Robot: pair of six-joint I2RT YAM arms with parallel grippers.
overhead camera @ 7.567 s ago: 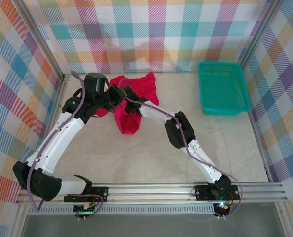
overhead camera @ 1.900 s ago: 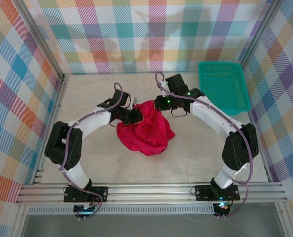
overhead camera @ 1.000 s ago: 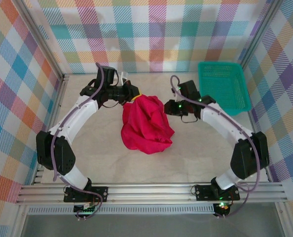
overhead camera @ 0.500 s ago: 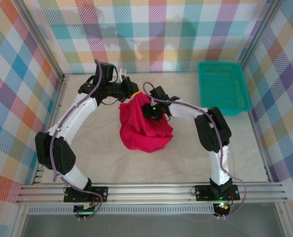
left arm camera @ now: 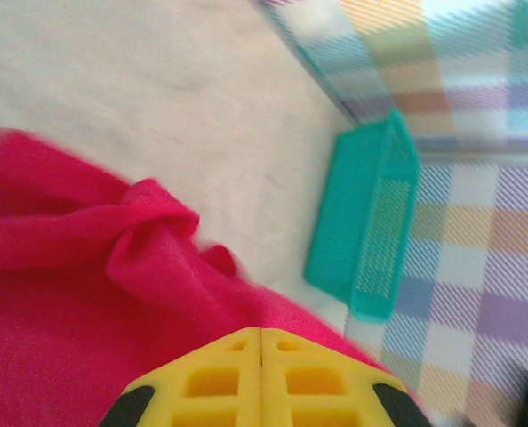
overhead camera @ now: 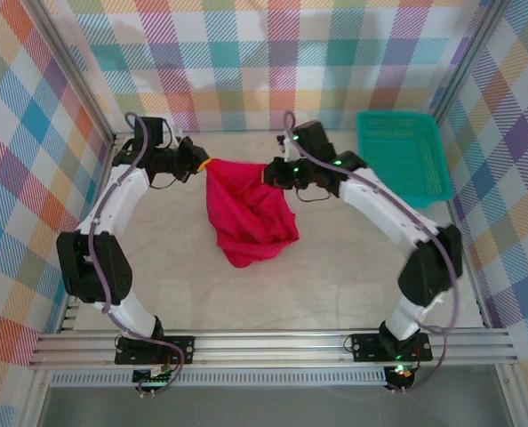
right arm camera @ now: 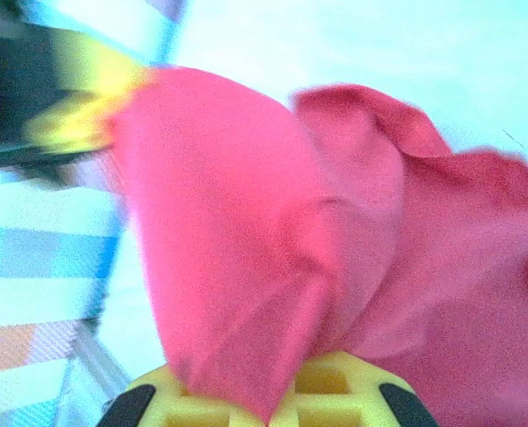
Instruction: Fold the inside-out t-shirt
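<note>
Top external: left tool point(overhead camera: 200, 164), right tool point(overhead camera: 266, 173) clamp t-shirt point(overhead camera: 246, 213).

Pale table point(overhead camera: 335, 267) bears a teal basket point(overhead camera: 402, 158) at far right, red t-shirt point(overhead camera: 246, 213) drooping onto its middle

The t-shirt point(overhead camera: 249, 213), left of the basket point(overhead camera: 402, 160), looked like soft, matt red cloth, creased all over. The basket was teal plastic, slightly glossy, with a perforated floor. My left gripper point(left arm camera: 262, 340) had fingers point(left arm camera: 211, 384) of yellow moulded plastic (smooth, with square recesses). The table point(overhead camera: 353, 267) under the basket was pale, matt and faintly mottled.
</note>
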